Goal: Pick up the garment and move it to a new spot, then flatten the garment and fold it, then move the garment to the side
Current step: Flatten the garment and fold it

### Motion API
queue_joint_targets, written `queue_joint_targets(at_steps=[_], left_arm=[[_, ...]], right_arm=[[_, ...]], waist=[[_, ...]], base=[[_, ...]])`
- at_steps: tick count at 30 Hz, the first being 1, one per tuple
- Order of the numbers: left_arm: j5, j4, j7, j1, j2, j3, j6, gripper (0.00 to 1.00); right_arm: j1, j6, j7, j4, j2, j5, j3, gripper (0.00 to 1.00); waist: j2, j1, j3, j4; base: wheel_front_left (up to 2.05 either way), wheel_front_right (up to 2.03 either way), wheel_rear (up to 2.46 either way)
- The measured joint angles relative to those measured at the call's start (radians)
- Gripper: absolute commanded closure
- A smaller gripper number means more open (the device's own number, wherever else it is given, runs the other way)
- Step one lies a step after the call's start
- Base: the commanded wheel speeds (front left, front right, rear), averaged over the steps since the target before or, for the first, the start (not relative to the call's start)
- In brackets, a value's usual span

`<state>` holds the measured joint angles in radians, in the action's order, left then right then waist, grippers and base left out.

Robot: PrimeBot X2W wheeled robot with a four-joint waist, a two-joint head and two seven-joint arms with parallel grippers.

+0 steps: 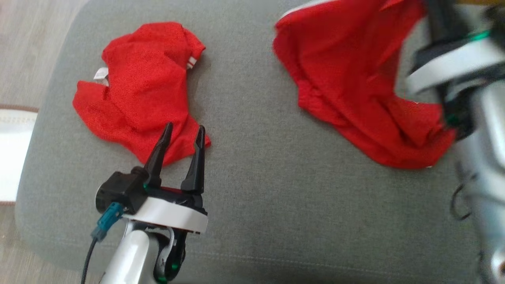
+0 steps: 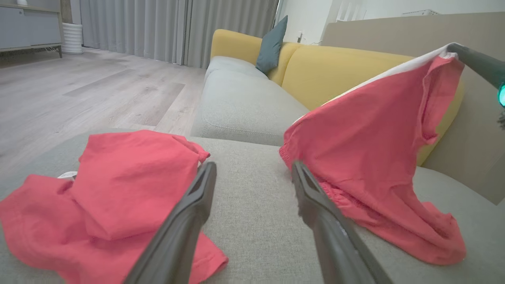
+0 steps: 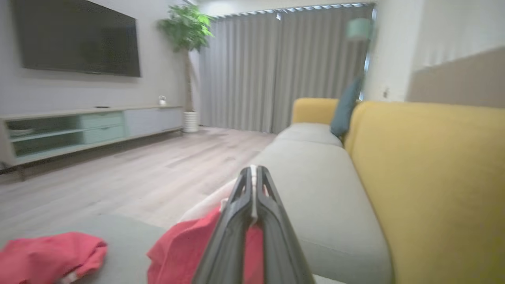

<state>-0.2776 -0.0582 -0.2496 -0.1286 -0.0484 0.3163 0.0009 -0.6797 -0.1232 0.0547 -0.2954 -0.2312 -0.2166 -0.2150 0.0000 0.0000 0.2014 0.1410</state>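
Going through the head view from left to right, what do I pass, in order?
White object on the floor → crumpled red garment → lifted red garment → right arm's pale wrist. The left tool is left out because it overlaps the crumpled garment.

Two red garments are showing on one grey seat: the left garment and the right garment. Two claws are showing as well, the left claw and the right claw, each carrying two long dark fingers, making four fingers in all. One yellow sofa is standing beyond the seat, and one teal cushion is leaning against its back. Across the room, one television is hanging on the wall above one low cabinet, and one potted plant is standing near the cabinet's end.
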Motion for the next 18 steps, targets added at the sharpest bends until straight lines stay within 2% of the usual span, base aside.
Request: queue_joint_targets(at_steps=[4, 6, 7, 8, 10, 13, 18], left_arm=[[0.000, -0.003, 0.000, -0.009, 0.000, 0.011, -0.006, 0.00], [0.000, -0.004, 0.000, -0.025, 0.000, 0.022, -0.011, 0.00], [0.000, -0.004, 0.000, -0.033, 0.000, 0.026, -0.011, 0.00], [0.000, -0.005, 0.000, -0.041, 0.000, 0.027, -0.011, 0.00], [0.000, -0.005, 0.000, -0.049, 0.000, 0.030, -0.011, 0.00], [-0.010, -0.007, 0.000, -0.049, 0.000, 0.033, -0.010, 0.00], [-0.010, -0.008, 0.000, -0.049, 0.000, 0.031, -0.008, 0.00]], right_arm=[[-0.122, -0.001, -0.020, -0.195, -0.052, -0.007, 0.141, 1.00], [-0.189, -0.001, -0.020, -0.309, -0.083, 0.030, 0.210, 1.00], [-0.222, -0.001, -0.018, -0.360, -0.100, 0.063, 0.243, 0.24], [-0.251, -0.001, -0.008, -0.406, -0.111, 0.095, 0.282, 0.00], [-0.301, -0.001, 0.009, -0.488, -0.132, 0.167, 0.343, 0.00], [-0.339, -0.001, 0.052, -0.554, -0.122, 0.246, 0.410, 0.00], [-0.335, -0.001, 0.136, -0.602, -0.055, 0.290, 0.392, 0.00]], waist=[[0.0000, 0.0001, 0.035, 0.012], [0.0000, 0.0001, 0.051, 0.021], [0.0000, 0.0001, 0.058, 0.026], [0.0000, 0.0002, 0.064, 0.031], [0.0000, 0.0001, 0.072, 0.042], [0.0000, 0.0002, 0.075, 0.046], [0.0000, 0.0001, 0.057, 0.025]], base=[[0.00, 0.00, 0.00], [0.00, 0.00, 0.00], [0.00, 0.00, 0.00], [0.00, 0.00, 0.00], [0.00, 0.00, 0.00], [0.00, 0.00, 0.00], [0.00, 0.00, 0.00]])
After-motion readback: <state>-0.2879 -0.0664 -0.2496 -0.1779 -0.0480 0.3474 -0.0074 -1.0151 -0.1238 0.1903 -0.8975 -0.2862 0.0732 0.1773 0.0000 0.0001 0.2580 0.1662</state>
